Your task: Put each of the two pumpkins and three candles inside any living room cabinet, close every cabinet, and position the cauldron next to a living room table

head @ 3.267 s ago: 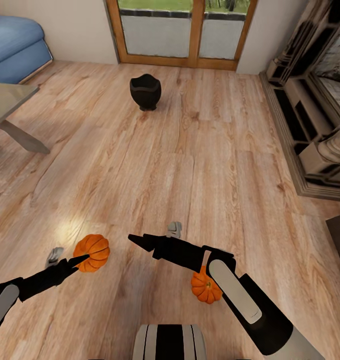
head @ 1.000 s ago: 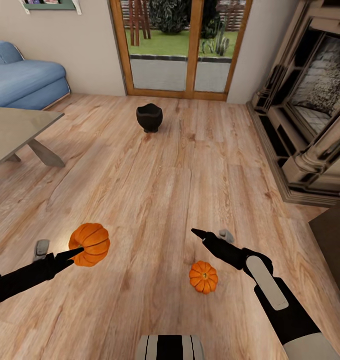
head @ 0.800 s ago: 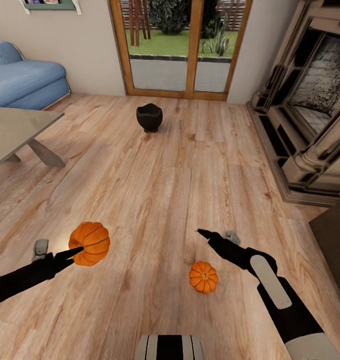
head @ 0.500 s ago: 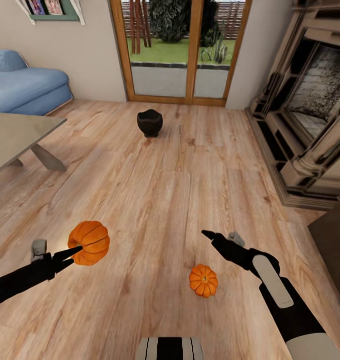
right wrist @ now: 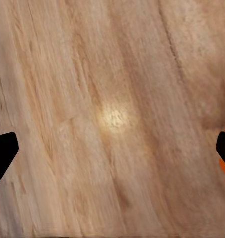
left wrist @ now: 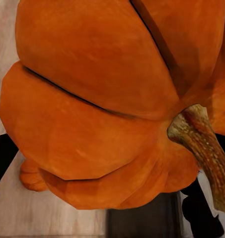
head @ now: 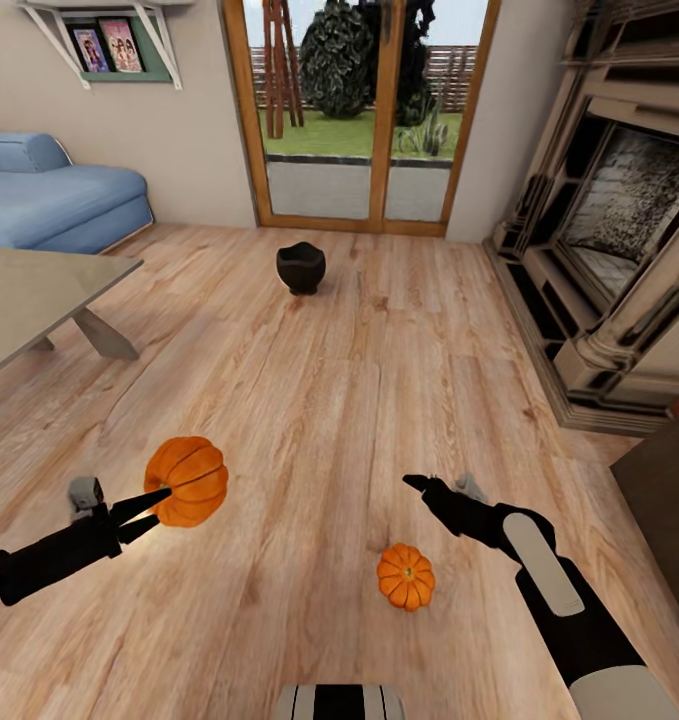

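Nearest the robot, on the wood floor point(head: 359, 400), the smaller pumpkin point(head: 406, 576) sits stem up, just beside and below the right gripper point(head: 416, 484). That gripper hangs above the boards with its fingers spread wide and holding nothing; in the right wrist view the two dark fingers point(right wrist: 3, 153) sit at opposite edges over bare floor point(right wrist: 112, 119). At the left, the left gripper point(head: 159, 497) has its fingers closed on the larger pumpkin point(head: 187, 480), held off the floor; in the left wrist view this pumpkin point(left wrist: 102, 104) looms close, its brown stem point(left wrist: 201, 144) to one side. Farther off at the left stands the grey tabletop point(head: 29, 290) on angled legs. Beyond, mid-floor and well apart from the table, the cauldron point(head: 301, 267) stands upright before the glass doors point(head: 364, 110). A blue sofa point(head: 49, 200) lies far left, a fireplace point(head: 619, 220) far right.
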### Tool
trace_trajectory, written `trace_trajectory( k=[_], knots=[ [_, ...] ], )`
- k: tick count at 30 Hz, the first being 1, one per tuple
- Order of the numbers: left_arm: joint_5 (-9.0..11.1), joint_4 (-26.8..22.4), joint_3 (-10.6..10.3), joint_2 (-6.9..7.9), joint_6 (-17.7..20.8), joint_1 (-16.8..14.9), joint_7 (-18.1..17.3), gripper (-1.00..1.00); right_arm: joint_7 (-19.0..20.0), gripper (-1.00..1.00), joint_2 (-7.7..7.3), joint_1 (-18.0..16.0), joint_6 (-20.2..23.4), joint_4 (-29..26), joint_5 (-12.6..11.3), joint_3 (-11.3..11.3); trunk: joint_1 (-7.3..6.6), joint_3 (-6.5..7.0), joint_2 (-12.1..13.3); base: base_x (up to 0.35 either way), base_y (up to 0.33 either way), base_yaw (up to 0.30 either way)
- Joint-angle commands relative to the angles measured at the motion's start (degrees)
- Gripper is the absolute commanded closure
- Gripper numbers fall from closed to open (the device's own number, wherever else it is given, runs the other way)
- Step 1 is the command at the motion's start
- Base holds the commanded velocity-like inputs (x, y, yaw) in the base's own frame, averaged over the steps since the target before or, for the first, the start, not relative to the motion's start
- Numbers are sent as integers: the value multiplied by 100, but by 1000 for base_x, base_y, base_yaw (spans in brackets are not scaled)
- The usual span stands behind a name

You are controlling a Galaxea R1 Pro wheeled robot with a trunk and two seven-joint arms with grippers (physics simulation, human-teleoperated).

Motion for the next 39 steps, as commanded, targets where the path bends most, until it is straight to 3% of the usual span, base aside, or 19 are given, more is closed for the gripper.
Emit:
trace_trajectory(
  k=[1, 5, 9, 20, 29, 39],
  knots=[
    [-5, -3, -74, -5, 15, -5, -14, 100, -76, -100, -12, -3, 1, 60, -80, 7, -1, -3, -1, 0, 0, 0],
    [30, -18, -259, -20, 15, -5, -16, 100, -90, -100, -32, -3, -14, 212, -224, -15, -1, -3, -1, -8, 0, 0],
    [117, -8, -280, -1, 15, -5, -11, 100, -83, -100, -36, -3, -30, 245, -331, -31, -1, -3, -1, -35, 0, 0],
    [148, -28, -282, -2, 15, -5, -29, 100, -111, -100, -37, -3, -82, 262, -332, -37, -1, -3, -1, -153, 0, 0],
    [154, -103, -589, -90, 6, 11, -247, 100, -306, -100, -45, -12, -279, 352, -290, -40, -1, -3, -2, 0, 0, 0],
    [157, -99, -631, -115, 6, 12, -294, 100, -274, -100, -45, -12, -536, 509, -277, -32, -1, -3, -2, 82, 34, 0]
  ],
)
